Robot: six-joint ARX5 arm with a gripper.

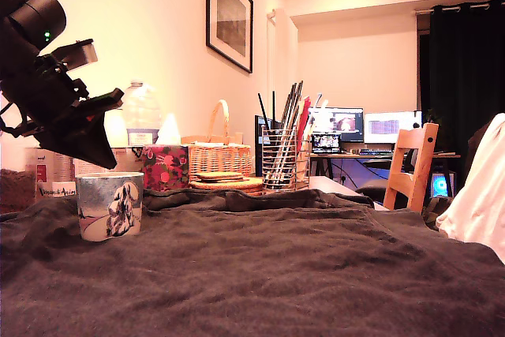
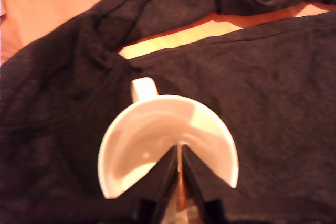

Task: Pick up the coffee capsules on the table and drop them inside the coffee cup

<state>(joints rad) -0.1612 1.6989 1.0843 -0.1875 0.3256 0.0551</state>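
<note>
The pale blue-white coffee cup (image 1: 110, 204) with a dark shaggy figure stands on the table (image 1: 276, 274) at the exterior view's left. My gripper (image 1: 105, 159) hangs just above its rim, pointing down. In the wrist view the cup (image 2: 152, 140) lies directly below, its white inside bare where it shows and its handle pointing away. My gripper (image 2: 180, 153) has its fingers pressed close together, and a thin orange strip shows between them. The dark grey capsule is not in view.
Behind the cup stand a red floral container (image 1: 165, 167), a plastic bottle (image 1: 142, 120), a wicker basket (image 1: 219, 155) and a wire utensil holder (image 1: 282, 155). A wooden chair (image 1: 414, 167) and white fabric (image 1: 481, 195) are at the exterior view's right. The cloth (image 2: 262, 93) is bunched into folds.
</note>
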